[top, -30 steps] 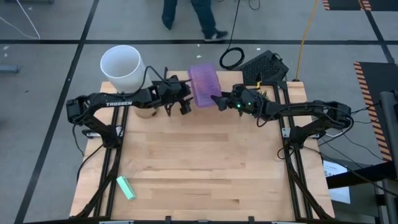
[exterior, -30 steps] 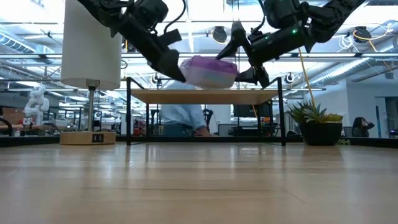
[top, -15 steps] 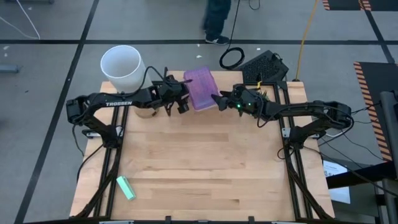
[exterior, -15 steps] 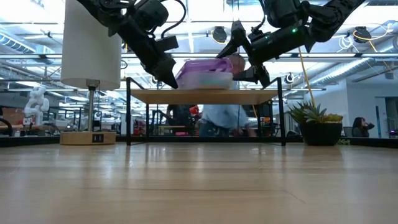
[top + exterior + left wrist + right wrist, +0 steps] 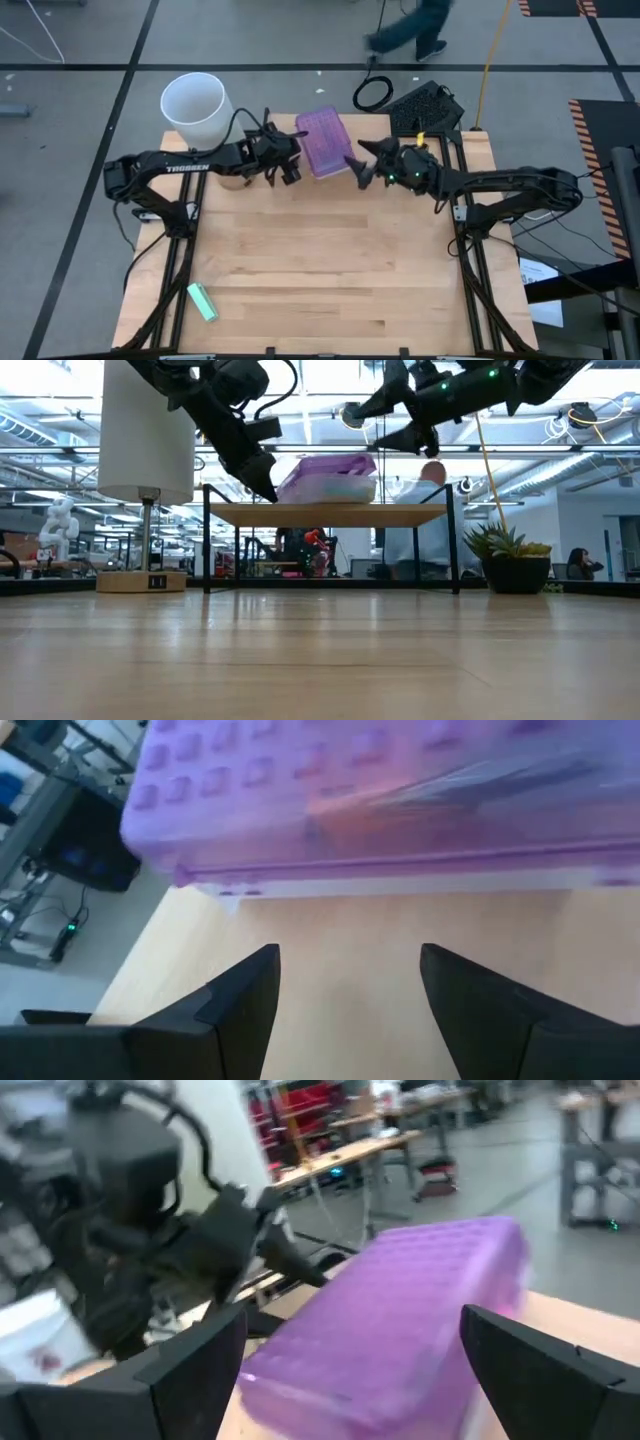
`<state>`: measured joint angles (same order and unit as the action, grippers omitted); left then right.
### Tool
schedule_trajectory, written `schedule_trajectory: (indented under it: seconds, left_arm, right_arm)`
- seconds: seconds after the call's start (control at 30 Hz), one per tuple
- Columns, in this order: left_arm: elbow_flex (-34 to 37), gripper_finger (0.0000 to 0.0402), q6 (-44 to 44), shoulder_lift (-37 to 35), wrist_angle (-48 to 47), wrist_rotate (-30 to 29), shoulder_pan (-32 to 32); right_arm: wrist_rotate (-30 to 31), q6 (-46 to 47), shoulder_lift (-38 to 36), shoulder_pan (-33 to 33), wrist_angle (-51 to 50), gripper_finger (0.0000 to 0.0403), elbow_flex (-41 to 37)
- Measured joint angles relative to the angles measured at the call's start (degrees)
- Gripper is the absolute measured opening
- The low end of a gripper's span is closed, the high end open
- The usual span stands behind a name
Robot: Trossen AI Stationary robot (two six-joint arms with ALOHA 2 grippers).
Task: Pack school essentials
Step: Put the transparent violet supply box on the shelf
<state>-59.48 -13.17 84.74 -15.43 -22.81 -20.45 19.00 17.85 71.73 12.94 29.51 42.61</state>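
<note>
A purple translucent box (image 5: 322,140) with a white base shows by the table's far edge, its lid shut. In the low view the box (image 5: 330,475) stands well above the tabletop, slightly tilted; I cannot tell what bears it. Pink and grey shapes show faintly through its lid (image 5: 380,810). My left gripper (image 5: 285,172) is open at the box's left end, fingers slanting down. My right gripper (image 5: 358,168) is open, up and to the right of the box (image 5: 400,1310), clear of it. A small green oblong thing (image 5: 202,300) lies flat near the table's near left corner. My left gripper (image 5: 268,485) has one fingertip right beside the box's lower left corner (image 5: 282,498) in the low view. The wrist view shows a gap between both open fingers (image 5: 250,990) and the box's white lower edge (image 5: 400,885). Whether it touches the box I cannot tell.
A white lamp shade (image 5: 195,105) on a pole with a wooden base (image 5: 140,580) stands at the far left. A black device (image 5: 425,105) and a cable coil (image 5: 372,92) lie beyond the far edge. A person (image 5: 410,30) walks behind. Bare wood (image 5: 320,260) fills the middle and near side.
My right gripper has come off the box's right end and gone up and a little toward the table's right edge. The box has turned slightly about and now sits tilted, at much the same height. My left gripper has stayed by the box's left end.
</note>
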Motion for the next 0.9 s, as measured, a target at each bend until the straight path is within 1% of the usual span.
schedule_trajectory:
  seconds: [0.1,0.17,0.23,0.33,0.43,0.53,0.63,0.7,0.8,0.9]
  left_arm:
    - [0.02,0.0246,-0.01,-0.74,0.33,0.01,1.86]
    - [0.01,0.0246,-0.06,-0.97,0.36,-0.18,3.08]
    - [0.04,0.0246,-0.24,-1.29,-0.44,-0.80,4.42]
    - [0.02,0.0246,-1.14,-1.45,-0.31,-4.65,6.41]
    - [0.02,0.0246,-2.34,-1.51,-1.46,-8.31,8.09]
    - [0.02,0.0246,-2.20,-1.61,-1.82,-8.70,9.06]
    - [0.02,0.0246,-2.14,-1.61,-1.40,-8.70,9.29]
    - [0.02,0.0246,-2.09,-1.61,-0.56,-8.70,8.83]
    - [0.02,0.0246,-1.84,-1.59,1.65,-8.74,7.46]
    - [0.04,0.0246,-1.93,-1.54,3.38,-8.71,5.83]
  right_arm:
    - [-4.25,-4.26,3.09,0.65,2.81,0.0343,0.00]
    - [-7.34,-6.21,5.54,2.09,3.62,0.0324,1.19]
    - [-8.80,-7.26,8.14,3.45,3.64,0.0299,3.82]
    - [-8.84,-8.09,11.80,5.24,-0.81,0.0247,8.41]
    - [-8.76,-8.14,14.21,6.31,-6.78,0.0183,12.38]
    - [-7.26,-6.91,15.19,6.86,-10.42,0.0120,14.14]
    - [-6.73,-5.17,15.29,6.90,-11.97,0.0068,14.25]
    - [-6.51,-3.71,15.21,6.70,-12.49,0.0040,14.25]
    - [-5.09,-1.88,15.23,5.95,-12.74,0.0010,14.25]
    - [-3.55,0.64,15.23,5.37,-12.90,0.0003,14.23]
